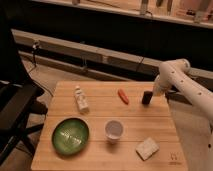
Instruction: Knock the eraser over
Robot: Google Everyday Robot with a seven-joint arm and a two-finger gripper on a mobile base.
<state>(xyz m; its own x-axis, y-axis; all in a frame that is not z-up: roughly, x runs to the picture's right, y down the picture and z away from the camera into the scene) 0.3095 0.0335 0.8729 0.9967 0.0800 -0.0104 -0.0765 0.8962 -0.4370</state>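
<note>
- A rectangular light wooden table (95, 107) fills the lower middle of the camera view; clock directions below are read from the table's centre, with twelve at the far edge.
- The small black rectangular eraser (146, 97) stands upright near the far right corner, at about two o'clock.
- The robot's white arm (186, 86) reaches in from the right, beyond the table edge, and bends down toward the eraser.
- The gripper (155, 93) sits at the arm's lower end, just beside the eraser on its right, at about three o'clock from it; whether they touch cannot be told.
- A small orange carrot-like piece (123, 96) lies flat at about one o'clock, near the eraser's left side but apart from it.
- A small pale bottle-shaped object (80, 99) lies at about ten o'clock, its narrow end pointing toward the far edge.
- A round green plate (70, 135) rests at about eight o'clock, near the front left corner.
- A white cup (113, 130) stands upright at about six o'clock, between the plate and a pale off-white sponge-like block (148, 148).
- That block lies at about five o'clock, near the front right corner.
- A dark chair (17, 105) stands off the table's left edge.
</note>
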